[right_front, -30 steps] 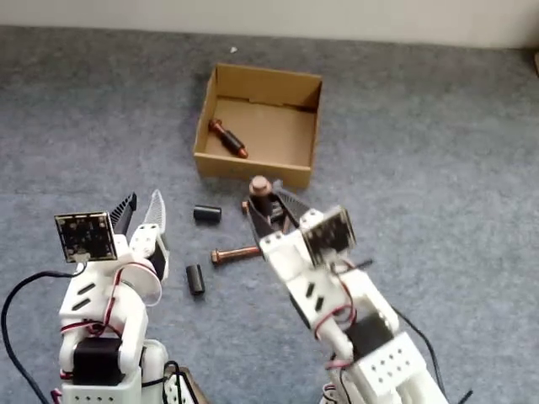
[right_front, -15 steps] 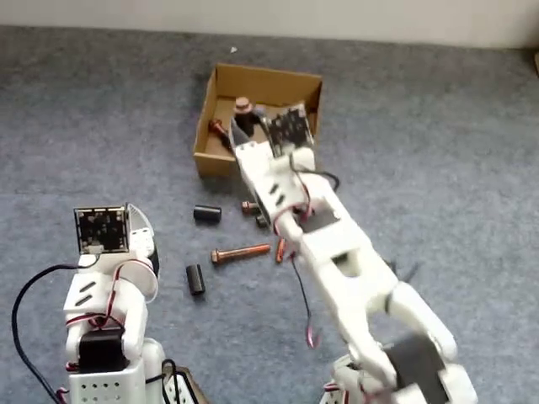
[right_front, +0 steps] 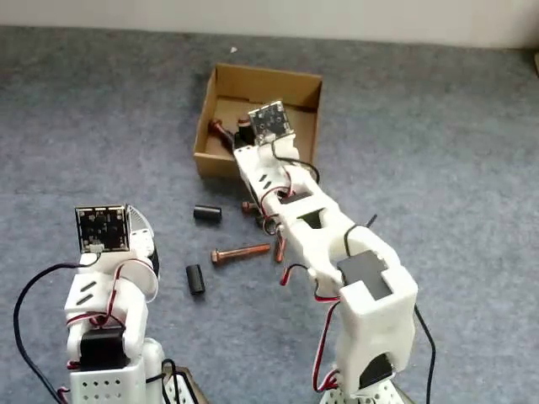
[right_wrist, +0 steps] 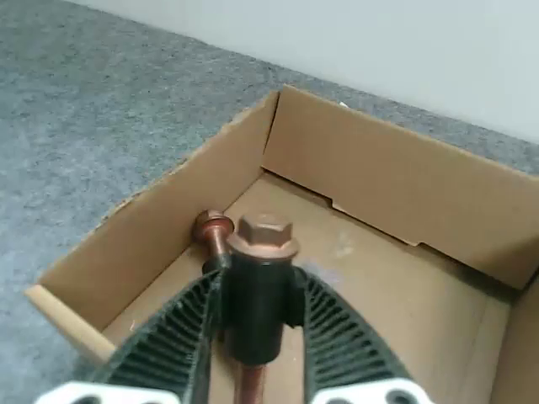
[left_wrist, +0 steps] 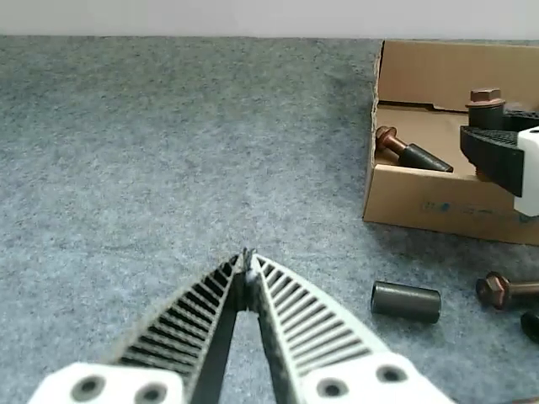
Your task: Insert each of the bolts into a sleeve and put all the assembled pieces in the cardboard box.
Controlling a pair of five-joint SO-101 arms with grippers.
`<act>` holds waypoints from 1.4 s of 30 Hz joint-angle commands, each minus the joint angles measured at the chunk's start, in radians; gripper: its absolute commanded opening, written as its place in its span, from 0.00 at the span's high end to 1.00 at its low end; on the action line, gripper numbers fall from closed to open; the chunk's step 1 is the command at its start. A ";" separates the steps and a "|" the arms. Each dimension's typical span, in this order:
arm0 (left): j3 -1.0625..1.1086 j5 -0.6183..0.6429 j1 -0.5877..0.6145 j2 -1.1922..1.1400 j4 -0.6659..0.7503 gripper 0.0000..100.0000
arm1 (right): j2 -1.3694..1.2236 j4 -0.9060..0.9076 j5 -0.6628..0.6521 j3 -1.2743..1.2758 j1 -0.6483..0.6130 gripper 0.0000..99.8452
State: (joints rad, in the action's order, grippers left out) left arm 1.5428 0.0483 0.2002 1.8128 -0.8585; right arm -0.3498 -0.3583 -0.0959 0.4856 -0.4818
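Bolt (right_wrist: pixel 265 234) seated in a black sleeve (right_wrist: pixel 253 316), clamped upright between the fingers of the right gripper (right_wrist: pixel 257 282). Hexagonal head on top, coppery shank end poking out below, long axis vertical, hanging above the floor of the cardboard box (right_wrist: pixel 379 172). Second assembled piece (left_wrist: pixel 414 152) lying flat inside the box, just beside the held one, head toward the far left corner and sleeve end slanting toward the near wall. Two assembled pieces in all, one held and one lying in the box. Outside the box, on the grey tabletop (right_front: pixel 438 168), two loose sleeves: one (right_front: pixel 207 214) lying crosswise close to the box's near wall, the other (right_front: pixel 195 279) nearer the arms with its axis running near to far. Near them, one long loose bolt (right_front: pixel 241 252) lying crosswise, head toward the left arm's side. Another bolt head (right_front: pixel 250 205) peeking out from under the right arm, the rest of that bolt partly hidden. Left gripper (left_wrist: pixel 247 259) pinched closed on nothing, tips touching, above the tabletop and well apart from the box.
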 commanded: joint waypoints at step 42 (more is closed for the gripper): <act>-0.002 0.129 0.274 0.007 0.063 0.88 | -0.001 1.311 -0.265 -0.506 -0.326 0.73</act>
State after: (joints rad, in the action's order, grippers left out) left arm 1.5551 0.1695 0.4672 1.8128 -0.8140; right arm -0.3161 0.8938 -0.3184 0.1204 -0.7948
